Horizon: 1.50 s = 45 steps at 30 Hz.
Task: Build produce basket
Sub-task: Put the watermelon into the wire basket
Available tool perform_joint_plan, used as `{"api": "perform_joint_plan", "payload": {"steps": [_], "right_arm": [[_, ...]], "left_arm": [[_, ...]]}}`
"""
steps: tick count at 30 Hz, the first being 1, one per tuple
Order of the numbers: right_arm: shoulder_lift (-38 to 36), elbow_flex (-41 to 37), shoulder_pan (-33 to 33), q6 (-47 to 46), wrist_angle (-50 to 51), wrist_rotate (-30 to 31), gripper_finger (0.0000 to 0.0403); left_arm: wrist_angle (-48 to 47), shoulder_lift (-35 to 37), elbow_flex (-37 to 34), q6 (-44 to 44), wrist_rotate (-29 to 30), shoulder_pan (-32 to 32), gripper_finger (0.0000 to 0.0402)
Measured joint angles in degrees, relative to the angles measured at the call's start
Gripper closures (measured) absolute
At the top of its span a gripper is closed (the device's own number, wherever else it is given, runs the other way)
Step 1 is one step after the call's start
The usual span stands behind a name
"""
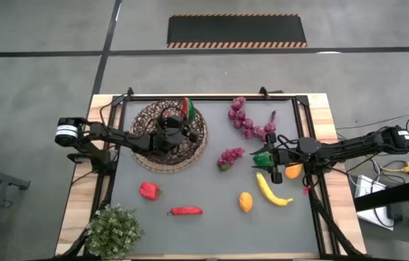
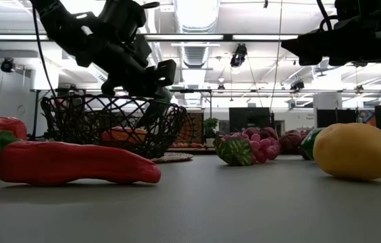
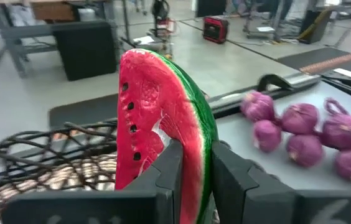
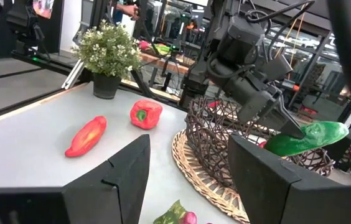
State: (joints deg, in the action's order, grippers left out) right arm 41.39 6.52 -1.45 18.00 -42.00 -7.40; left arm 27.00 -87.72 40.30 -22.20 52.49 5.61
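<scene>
Over the grey table's wicker basket (image 1: 154, 156), left claw (image 3: 194, 180) pinches a red, green-rinded watermelon slice (image 3: 160, 118)

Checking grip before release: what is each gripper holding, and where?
Left gripper pinches the watermelon slice at its green rind edge, over the basket; right gripper holds nothing.

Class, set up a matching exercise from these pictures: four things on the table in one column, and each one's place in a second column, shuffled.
Things:
1. watermelon slice
2. potted plant
3. banana
4. red chili

Places:
A. near left corner of the table
B. near the right gripper
C. near edge, between red pepper and orange fruit
D. in the left gripper, over the basket

Pairs: 1-D, 2-A, 3-B, 4-C
</scene>
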Motion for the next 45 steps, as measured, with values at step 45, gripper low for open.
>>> {"api": "perform_joint_plan", "payload": {"steps": [45], "right_arm": [[0.02,0.0,0.0,-0.71,0.26,0.16,0.0202]], "left_arm": [[4.97,-8.91,0.58,-1.43,-1.27,2.08,0.0246]]}}
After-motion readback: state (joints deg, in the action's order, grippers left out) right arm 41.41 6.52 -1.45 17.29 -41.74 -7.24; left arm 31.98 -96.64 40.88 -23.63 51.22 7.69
